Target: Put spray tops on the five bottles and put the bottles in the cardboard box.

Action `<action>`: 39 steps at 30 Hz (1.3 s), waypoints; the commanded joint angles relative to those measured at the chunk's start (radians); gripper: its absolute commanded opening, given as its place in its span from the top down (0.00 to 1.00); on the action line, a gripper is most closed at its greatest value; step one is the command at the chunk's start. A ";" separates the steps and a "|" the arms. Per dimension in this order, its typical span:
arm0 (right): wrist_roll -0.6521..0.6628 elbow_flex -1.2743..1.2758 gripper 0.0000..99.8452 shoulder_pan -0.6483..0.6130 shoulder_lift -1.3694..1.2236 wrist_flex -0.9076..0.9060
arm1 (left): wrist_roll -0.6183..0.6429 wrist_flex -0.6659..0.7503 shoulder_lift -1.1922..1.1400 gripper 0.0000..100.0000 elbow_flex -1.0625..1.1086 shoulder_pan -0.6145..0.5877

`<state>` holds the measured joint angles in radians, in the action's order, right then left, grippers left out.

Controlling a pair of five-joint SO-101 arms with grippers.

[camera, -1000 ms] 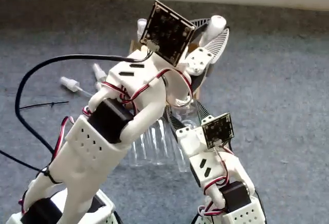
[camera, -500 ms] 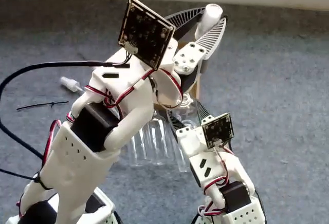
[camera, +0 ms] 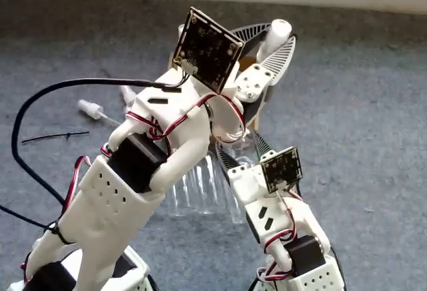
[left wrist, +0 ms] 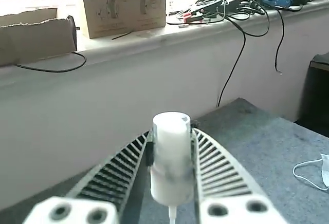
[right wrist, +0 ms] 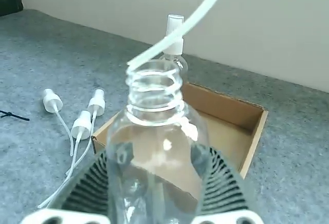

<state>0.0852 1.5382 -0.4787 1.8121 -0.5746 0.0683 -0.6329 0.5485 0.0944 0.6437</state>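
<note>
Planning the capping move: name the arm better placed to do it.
Left, probably. The left tool grips the spray top, its tube at the open neck of the bottle that the right tool holds upright.

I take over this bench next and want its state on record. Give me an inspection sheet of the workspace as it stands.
Surface: grey carpet.
Job's things: cardboard box with one capped bottle at it; three loose spray tops beside the box; uncapped bottles standing on the carpet.
Clutter: black cable tie on the carpet.
Grippers: left gripper shut on a spray top, its tube reaching the neck of the clear bottle that the right gripper is shut on.
Cables: black cable looping above the carpet; red wires on the left arm.
Surroundings: white wall; sill cluttered with cables.
</note>
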 commanded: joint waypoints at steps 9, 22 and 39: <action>-0.006 -0.005 1.00 -0.005 0.007 0.022 | 0.003 0.029 0.022 0.99 -0.016 0.022; -0.006 -0.005 1.00 -0.005 0.007 0.022 | -0.002 0.043 0.019 0.99 -0.041 0.062; -0.006 -0.005 1.00 -0.005 0.007 0.022 | 0.000 0.041 -0.131 0.99 -0.143 0.064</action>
<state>0.0852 1.5382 -0.4741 1.8121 -0.5746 0.0683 -0.6068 0.4319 0.0222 0.6928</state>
